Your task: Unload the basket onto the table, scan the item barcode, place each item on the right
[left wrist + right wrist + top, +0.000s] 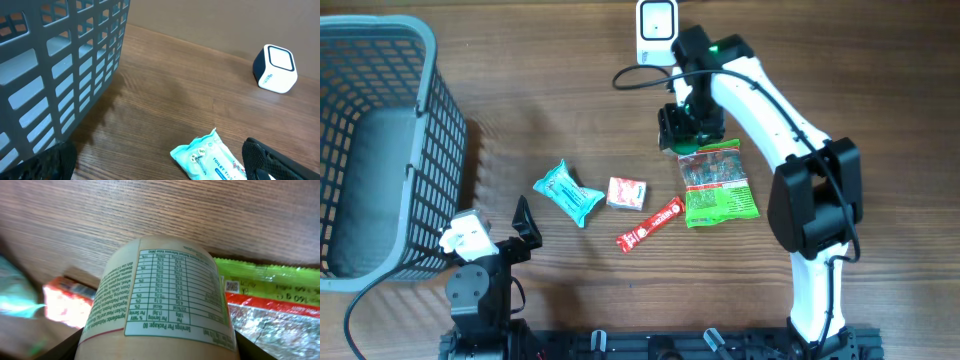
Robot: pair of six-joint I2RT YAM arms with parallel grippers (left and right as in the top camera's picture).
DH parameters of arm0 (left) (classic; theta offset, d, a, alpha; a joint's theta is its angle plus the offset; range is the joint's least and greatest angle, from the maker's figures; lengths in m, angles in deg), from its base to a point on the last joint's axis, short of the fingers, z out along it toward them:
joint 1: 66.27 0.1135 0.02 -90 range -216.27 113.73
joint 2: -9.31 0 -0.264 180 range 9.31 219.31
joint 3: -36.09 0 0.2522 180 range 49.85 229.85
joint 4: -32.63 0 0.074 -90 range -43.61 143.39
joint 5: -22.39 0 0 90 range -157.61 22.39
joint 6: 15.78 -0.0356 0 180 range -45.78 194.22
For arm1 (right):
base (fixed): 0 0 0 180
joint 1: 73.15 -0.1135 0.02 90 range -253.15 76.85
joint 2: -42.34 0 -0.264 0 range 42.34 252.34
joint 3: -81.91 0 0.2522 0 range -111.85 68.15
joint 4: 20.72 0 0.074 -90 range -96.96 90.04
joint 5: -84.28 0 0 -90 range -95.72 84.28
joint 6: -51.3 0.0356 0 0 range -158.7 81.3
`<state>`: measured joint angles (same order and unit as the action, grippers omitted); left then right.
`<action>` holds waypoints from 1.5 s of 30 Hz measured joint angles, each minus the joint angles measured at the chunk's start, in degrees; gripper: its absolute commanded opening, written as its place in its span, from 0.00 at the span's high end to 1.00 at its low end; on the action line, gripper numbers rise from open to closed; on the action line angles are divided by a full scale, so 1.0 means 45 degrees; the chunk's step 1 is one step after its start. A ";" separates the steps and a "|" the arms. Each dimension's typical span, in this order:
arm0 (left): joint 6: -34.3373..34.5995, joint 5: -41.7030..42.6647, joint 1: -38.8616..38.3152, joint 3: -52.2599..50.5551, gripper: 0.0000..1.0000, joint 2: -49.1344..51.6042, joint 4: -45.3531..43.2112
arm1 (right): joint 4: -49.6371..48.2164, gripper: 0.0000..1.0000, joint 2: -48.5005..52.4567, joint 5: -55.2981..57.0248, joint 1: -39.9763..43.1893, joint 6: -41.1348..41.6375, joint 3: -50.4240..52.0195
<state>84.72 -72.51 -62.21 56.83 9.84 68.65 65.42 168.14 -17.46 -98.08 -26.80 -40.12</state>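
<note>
Overhead: you have one basket at the left and one white scanner at the table's far edge. Four loose items lie mid-table: one teal tissue pack, one small red box, one red stick sachet and one green packet. The right gripper sits just below the scanner, at the green packet's top edge. The left gripper is beside the basket.

Left wrist: your left claw's fingers stand wide apart with nothing between them.

Right wrist: one beige container, nutrition panel facing the camera, sits between the right claw's fingers. It appears gripped, though the contact points are at the frame edge.
</note>
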 measured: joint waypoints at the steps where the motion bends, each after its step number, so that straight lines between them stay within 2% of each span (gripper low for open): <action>1: 0.0005 0.0000 0.0000 0.0000 0.00 0.0000 0.0005 | 0.0000 0.32 0.0000 0.0316 -0.0194 -0.0126 0.0000; 9: 0.0005 0.0000 0.0000 0.0000 0.00 0.0000 0.0000 | -0.1209 0.26 0.0000 0.1248 -0.2497 -0.1151 0.0000; 14: 0.0005 0.0000 0.0000 0.0000 0.00 0.0000 0.0005 | -0.1248 0.24 0.0063 0.1258 -0.2409 -0.1141 0.0000; 16: 0.0005 0.0000 0.0000 0.0000 0.00 0.0000 0.0000 | -0.1200 0.17 0.0199 0.1209 -0.2380 -0.1141 0.0204; 17: 0.0000 0.0000 0.0000 0.0000 0.00 0.0000 0.0000 | -0.1069 0.00 0.0257 0.1195 -0.2380 -0.1146 0.0287; 23: 0.0005 0.0000 0.0000 0.0000 0.00 0.0000 0.0000 | -0.1209 0.00 0.0408 0.1214 -0.2380 -0.0889 0.0437; 30: 0.0005 0.0000 0.0000 0.0000 0.00 0.0000 0.0000 | -0.1948 0.00 0.0408 0.2735 -0.2380 -0.0835 0.0437; 36: 0.0005 0.0000 0.0000 0.0000 0.00 0.0000 0.0005 | -0.2637 0.00 0.0427 0.2710 -0.2380 -0.0835 0.0437; 43: 0.0000 0.0000 0.0000 0.0000 0.00 0.0000 0.0000 | -0.2574 0.01 0.1525 0.2662 -0.2375 -0.0607 0.0403; 45: 0.0005 0.0000 0.0000 0.0000 0.00 0.0000 0.0005 | -0.2715 0.17 0.1525 0.2618 -0.2380 -0.0559 0.0403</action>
<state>84.75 -72.51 -62.21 56.83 9.84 68.67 53.20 175.00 -5.68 -108.79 -29.32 -38.31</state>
